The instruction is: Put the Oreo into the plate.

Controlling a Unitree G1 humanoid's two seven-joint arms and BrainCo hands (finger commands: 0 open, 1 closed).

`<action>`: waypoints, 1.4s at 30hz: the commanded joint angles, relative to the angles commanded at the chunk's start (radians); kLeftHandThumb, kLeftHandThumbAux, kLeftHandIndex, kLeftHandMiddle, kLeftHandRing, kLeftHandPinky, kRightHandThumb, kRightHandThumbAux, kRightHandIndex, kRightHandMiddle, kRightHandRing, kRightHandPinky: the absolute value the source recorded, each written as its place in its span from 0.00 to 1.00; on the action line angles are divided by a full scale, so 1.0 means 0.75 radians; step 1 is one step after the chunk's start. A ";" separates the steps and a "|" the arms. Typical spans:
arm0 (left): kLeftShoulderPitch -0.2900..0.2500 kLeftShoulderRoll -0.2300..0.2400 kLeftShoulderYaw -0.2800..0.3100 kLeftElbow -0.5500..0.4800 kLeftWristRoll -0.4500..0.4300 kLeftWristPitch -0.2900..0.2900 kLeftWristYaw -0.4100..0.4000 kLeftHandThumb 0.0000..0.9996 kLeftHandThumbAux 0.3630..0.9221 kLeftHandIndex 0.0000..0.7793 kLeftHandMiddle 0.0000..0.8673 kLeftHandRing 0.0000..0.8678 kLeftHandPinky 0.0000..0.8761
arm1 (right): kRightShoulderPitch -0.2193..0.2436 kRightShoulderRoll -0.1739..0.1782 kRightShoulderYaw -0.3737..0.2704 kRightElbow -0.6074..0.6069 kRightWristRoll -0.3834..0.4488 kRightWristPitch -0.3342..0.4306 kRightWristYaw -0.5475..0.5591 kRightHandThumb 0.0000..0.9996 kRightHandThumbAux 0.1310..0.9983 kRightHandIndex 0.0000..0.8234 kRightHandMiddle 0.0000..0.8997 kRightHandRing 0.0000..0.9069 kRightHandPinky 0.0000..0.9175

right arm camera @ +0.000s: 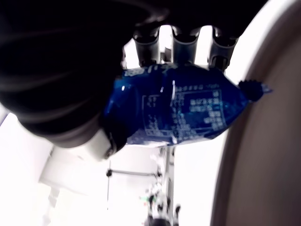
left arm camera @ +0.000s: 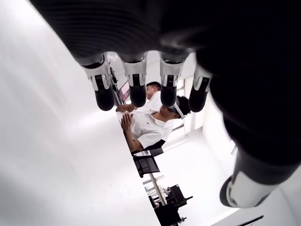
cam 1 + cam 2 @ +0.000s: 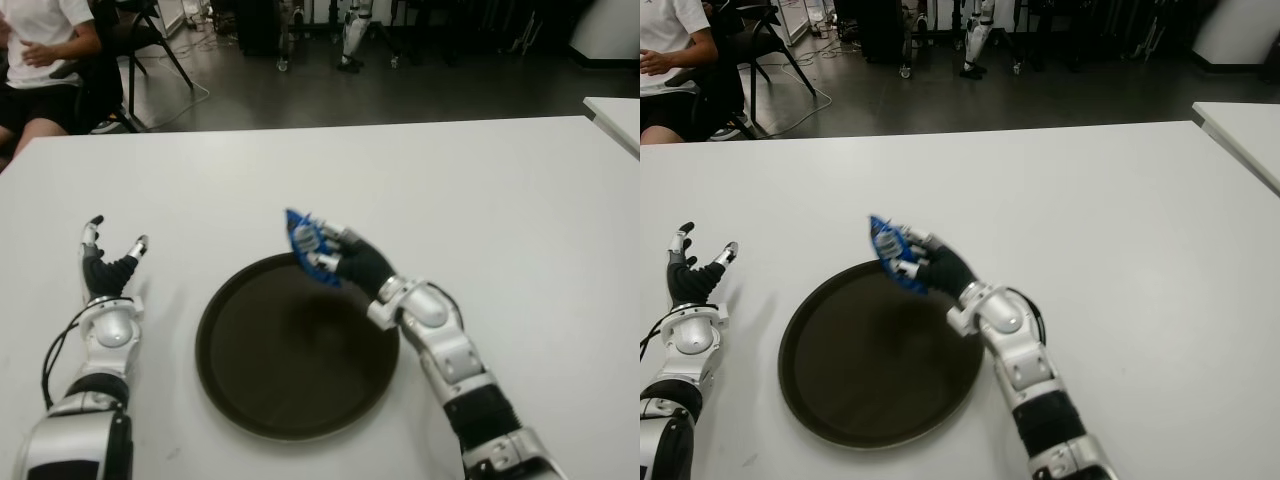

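Note:
My right hand (image 3: pixel 325 252) is shut on a small blue Oreo packet (image 3: pixel 305 243), holding it just above the far rim of the round dark plate (image 3: pixel 290 400). In the right wrist view the packet (image 1: pixel 183 110) is pinched between thumb and fingers (image 1: pixel 182 44), with the plate's edge (image 1: pixel 263 155) beside it. The plate sits on the white table (image 3: pixel 480 190) in front of me and holds nothing. My left hand (image 3: pixel 108 262) shows to the left of the plate, fingers spread and holding nothing.
A second white table (image 3: pixel 615 115) shows at the far right. A person in a white shirt (image 3: pixel 40 40) sits beyond the table's far left corner, next to black chairs. Bare table surface lies around the plate.

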 joint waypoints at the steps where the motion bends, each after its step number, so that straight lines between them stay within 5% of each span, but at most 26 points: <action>1: -0.001 0.001 0.000 0.001 0.001 0.001 -0.001 0.00 0.62 0.03 0.02 0.00 0.00 | -0.001 -0.006 0.004 -0.002 0.000 0.003 0.004 0.71 0.67 0.54 0.91 0.90 0.87; 19: 0.010 -0.005 0.001 -0.006 0.000 -0.008 0.005 0.00 0.58 0.02 0.01 0.00 0.00 | 0.007 -0.073 0.067 -0.097 -0.108 0.048 -0.045 0.71 0.67 0.54 0.90 0.89 0.86; 33: 0.008 0.003 -0.003 0.002 0.008 0.010 0.014 0.00 0.60 0.02 0.01 0.00 0.00 | -0.003 -0.132 0.176 -0.023 -0.383 -0.200 -0.232 0.71 0.67 0.53 0.93 0.91 0.89; 42: 0.011 -0.002 0.014 0.002 -0.011 0.006 0.006 0.00 0.62 0.03 0.03 0.01 0.01 | -0.049 -0.169 0.247 0.138 -0.673 -0.518 -0.568 0.71 0.67 0.53 0.96 0.94 0.92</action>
